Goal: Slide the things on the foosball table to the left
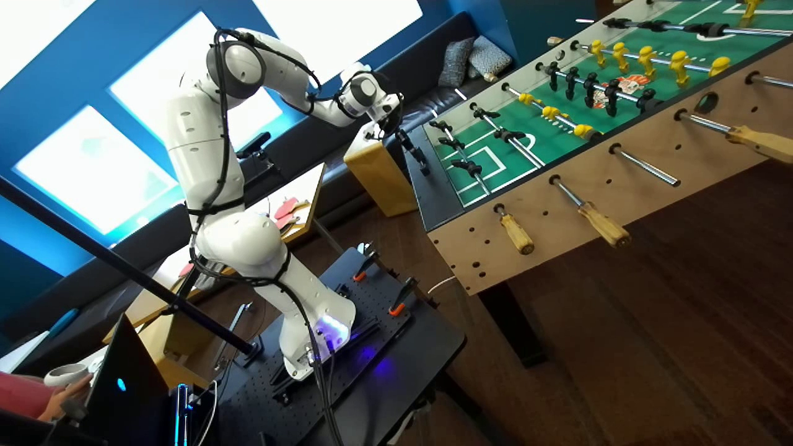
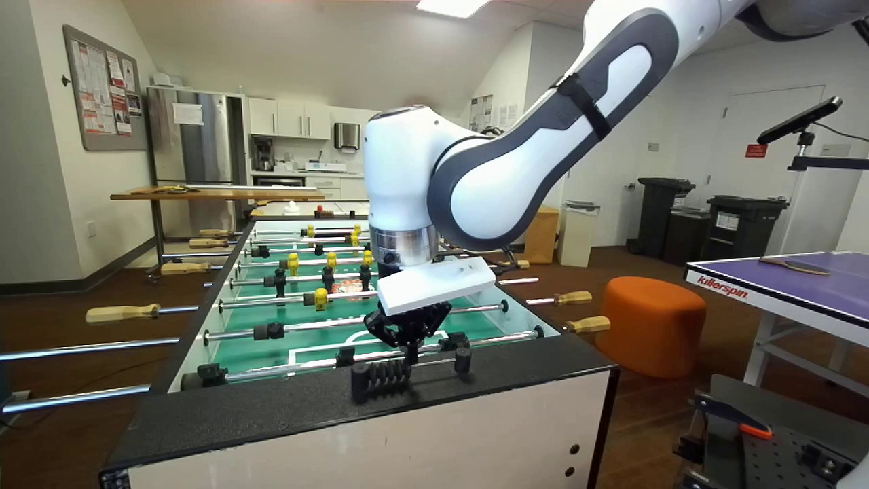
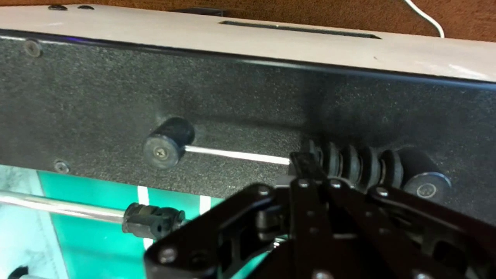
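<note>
So, at the far left of an exterior view hangs a noticeboard [image 2: 108, 95]; right of it the foosball table [image 2: 475, 435] spreads across the foreground. It has a green pitch [image 2: 251, 352] with white lines, metal rods [image 2: 88, 348] bearing yellow and black figures [image 2: 293, 265], tan handles [image 2: 122, 313], a pale end panel [image 2: 339, 448] and a light-wood side [image 1: 700, 158]. Its long axis runs away from that camera toward the back of the room, its short end nearest; the rods lie crosswise. On the black end rail [image 2: 258, 418], a left post [image 2: 360, 384] has a tight row of ribbed black beads [image 2: 389, 375] bunched beside it, threaded on a thin bar [image 2: 436, 362] parallel to the rods. Just right of them the gripper [image 2: 411, 356] points down, clenched, its fingertips together; whether they press on the endmost bead I cannot tell. Then come a right post [image 2: 463, 360], where the bar ends, and, well apart, an orange stool [image 2: 652, 326] and a purple table [image 2: 845, 278] with a paddle [image 2: 796, 265] on it.
</note>
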`<state>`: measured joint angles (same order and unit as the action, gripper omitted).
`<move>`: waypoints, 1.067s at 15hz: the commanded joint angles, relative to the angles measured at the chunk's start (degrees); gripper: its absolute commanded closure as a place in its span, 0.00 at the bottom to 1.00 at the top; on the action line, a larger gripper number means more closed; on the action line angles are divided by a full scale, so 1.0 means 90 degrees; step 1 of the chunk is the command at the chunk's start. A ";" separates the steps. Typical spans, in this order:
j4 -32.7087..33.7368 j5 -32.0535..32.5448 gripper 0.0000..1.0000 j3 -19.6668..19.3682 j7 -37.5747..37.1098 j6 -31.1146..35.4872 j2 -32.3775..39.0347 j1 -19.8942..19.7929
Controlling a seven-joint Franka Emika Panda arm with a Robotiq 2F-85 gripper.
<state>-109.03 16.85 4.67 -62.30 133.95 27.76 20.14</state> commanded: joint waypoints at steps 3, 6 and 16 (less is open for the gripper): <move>0.0182 0.0038 1.00 -0.0144 0.0010 -0.0004 0.0113 0.0154; -0.0028 -0.0016 1.00 -0.0126 0.0035 -0.0194 -0.0175 0.0141; -0.1028 -0.0632 1.00 0.0205 0.1683 -0.0105 -0.1543 -0.0352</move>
<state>-113.54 14.08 5.20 -53.39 133.28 19.55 19.12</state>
